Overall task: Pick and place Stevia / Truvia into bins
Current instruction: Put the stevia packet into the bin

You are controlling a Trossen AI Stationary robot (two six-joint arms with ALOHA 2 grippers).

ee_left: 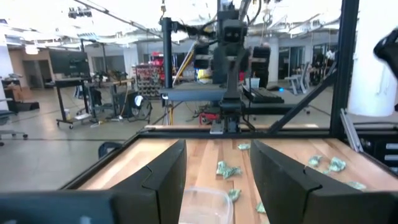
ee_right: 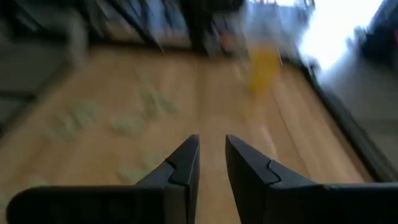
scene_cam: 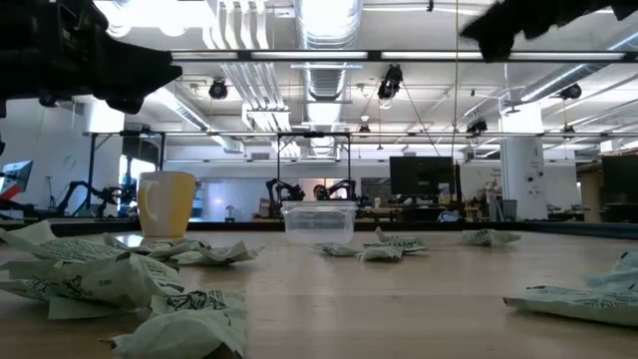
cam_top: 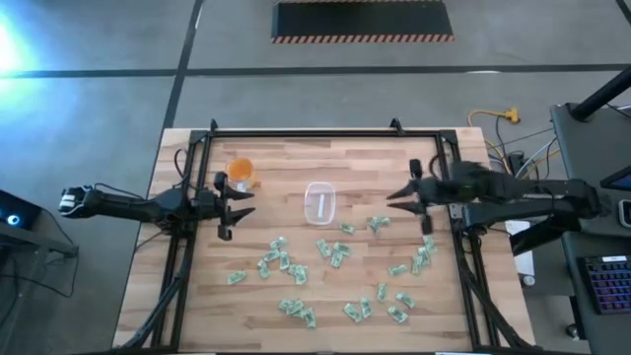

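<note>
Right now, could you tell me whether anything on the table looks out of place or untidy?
The small pale green and white paper sachets lie crumpled and scattered loose across the wooden table, while the small clear plastic container holds none. An orange cup-like object stands upright.

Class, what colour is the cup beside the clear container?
Orange cup, clearest in the high view.

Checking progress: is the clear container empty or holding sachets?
Seemingly empty: the clear container shows only a pale glint inside from above, and the sachets all lie on the table.
</note>
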